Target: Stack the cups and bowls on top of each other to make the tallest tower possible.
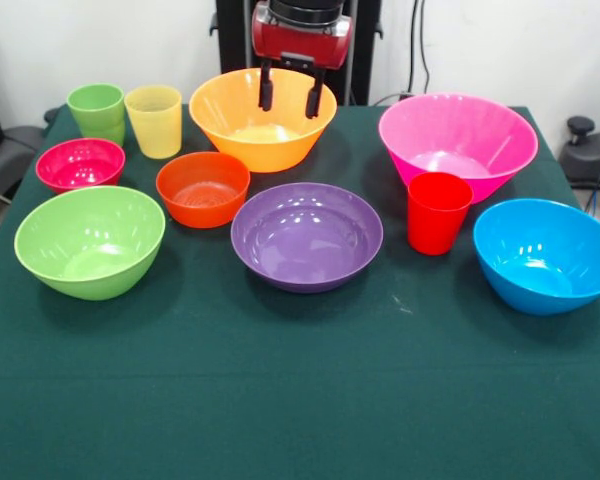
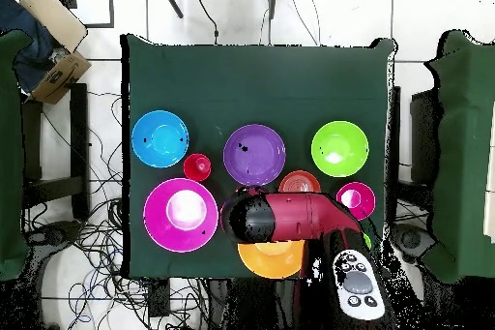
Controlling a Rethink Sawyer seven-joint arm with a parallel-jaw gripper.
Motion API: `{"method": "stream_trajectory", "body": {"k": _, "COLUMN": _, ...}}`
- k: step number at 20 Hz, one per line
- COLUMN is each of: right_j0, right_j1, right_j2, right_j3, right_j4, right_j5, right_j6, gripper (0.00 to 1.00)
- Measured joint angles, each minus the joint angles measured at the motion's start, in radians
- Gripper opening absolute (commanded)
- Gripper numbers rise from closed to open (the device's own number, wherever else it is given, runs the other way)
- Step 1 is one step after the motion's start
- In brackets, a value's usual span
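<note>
here the gripper (image 1: 289, 103) hangs by the orange bowl's (image 1: 263, 135) near rim with fingers (image 1: 266, 92) fully parted, holding nothing; a good grip would straddle the rim wall squarely before closing. no tower exists yet: all bowls and cups sit apart on the green-clothed worktop (image 1: 300, 400), with white walls and cables behind.
</note>
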Motion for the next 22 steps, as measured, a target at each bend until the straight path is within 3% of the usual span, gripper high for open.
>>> {"method": "stream_trajectory", "body": {"k": 22, "right_j0": 0.010, "right_j1": 0.138, "right_j2": -0.039, "right_j3": 0.009, "right_j4": 0.001, "right_j5": -0.248, "right_j6": 0.000, "gripper": 1.00}}
